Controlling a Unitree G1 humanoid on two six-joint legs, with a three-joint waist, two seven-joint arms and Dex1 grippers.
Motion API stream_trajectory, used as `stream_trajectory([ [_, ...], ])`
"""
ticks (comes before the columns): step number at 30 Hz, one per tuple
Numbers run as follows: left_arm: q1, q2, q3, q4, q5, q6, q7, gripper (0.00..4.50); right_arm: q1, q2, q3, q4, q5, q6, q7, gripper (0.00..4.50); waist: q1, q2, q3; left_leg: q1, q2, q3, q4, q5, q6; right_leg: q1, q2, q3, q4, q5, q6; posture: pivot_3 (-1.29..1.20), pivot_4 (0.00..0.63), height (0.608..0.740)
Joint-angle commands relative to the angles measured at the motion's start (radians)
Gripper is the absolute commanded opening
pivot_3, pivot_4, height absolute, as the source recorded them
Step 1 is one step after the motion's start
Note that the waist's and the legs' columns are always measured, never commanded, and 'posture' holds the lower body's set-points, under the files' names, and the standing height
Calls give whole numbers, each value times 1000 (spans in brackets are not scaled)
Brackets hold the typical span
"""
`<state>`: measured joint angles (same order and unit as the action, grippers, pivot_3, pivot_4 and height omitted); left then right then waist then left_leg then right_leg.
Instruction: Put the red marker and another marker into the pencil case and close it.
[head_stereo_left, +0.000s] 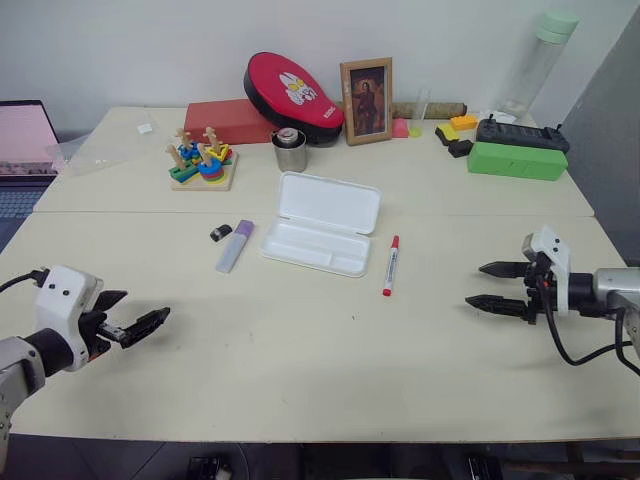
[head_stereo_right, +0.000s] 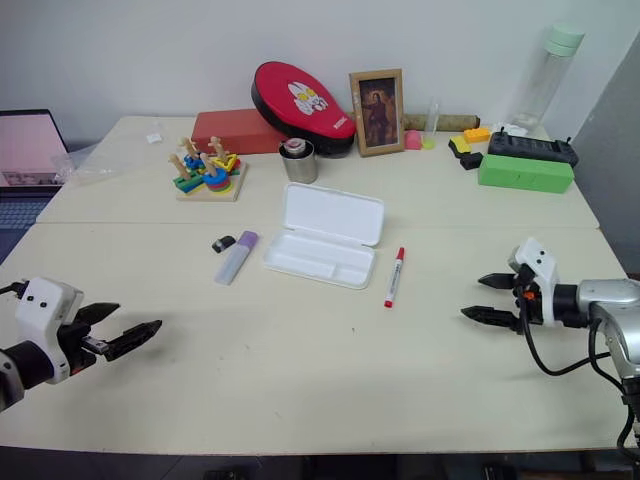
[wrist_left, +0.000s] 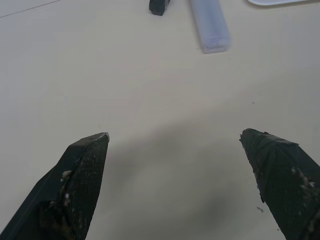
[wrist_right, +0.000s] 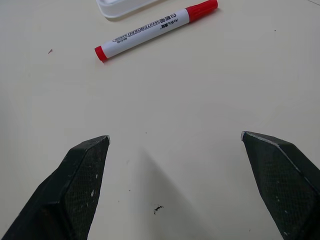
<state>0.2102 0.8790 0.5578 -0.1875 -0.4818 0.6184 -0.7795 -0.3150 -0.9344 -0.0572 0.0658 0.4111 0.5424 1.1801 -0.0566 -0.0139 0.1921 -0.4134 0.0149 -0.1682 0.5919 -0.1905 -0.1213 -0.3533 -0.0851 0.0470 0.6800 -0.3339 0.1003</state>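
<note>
1. The left gripper (head_stereo_left: 135, 325) hovers over bare table at the near left, its fingers spread wide and gripping nothing.
2. The lilac highlighter (head_stereo_left: 235, 245) lies flat just left of the pencil case, with a small black cap (head_stereo_left: 221, 232) beside its far end. It is not yet in the case.
3. The pencil case (head_stereo_left: 322, 223) sits mid-table, lid swung open toward the far side, its shallow tray empty. So nothing is loaded, and closing is still to come.
4. The red marker (head_stereo_left: 390, 265) lies just right of the case, red cap pointing far, apart from the tray's edge.
5. The right gripper (head_stereo_left: 493, 285) hangs at the near right, fingers apart and empty, pointing toward the marker.
6. Judged progress: the very start; both pens must be picked up and placed, then the lid shut.
7. Room: the near half of the table (head_stereo_left: 330, 370) is open between each gripper and its pen. The clutter, a toy (head_stereo_left: 204, 160) and a metal cup (head_stereo_left: 289, 150), stands far behind the case.
</note>
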Motion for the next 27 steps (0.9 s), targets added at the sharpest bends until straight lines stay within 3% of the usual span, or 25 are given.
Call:
stream_trajectory([
  [1,-14,2,24,1,-4,-17,-11,4500,-12,-17,-16,-10,-3,-18,16,4428,0,0,0,0,0,0,0,0,0,0,0,0,0,0,0,0,150,740],
  [27,-99,-2,-42,61,40,-59,-7,4500,59,-34,-48,-86,23,20,24,4428,1,0,0,0,0,0,0,0,0,0,0,0,0,0,0,0,150,740],
])
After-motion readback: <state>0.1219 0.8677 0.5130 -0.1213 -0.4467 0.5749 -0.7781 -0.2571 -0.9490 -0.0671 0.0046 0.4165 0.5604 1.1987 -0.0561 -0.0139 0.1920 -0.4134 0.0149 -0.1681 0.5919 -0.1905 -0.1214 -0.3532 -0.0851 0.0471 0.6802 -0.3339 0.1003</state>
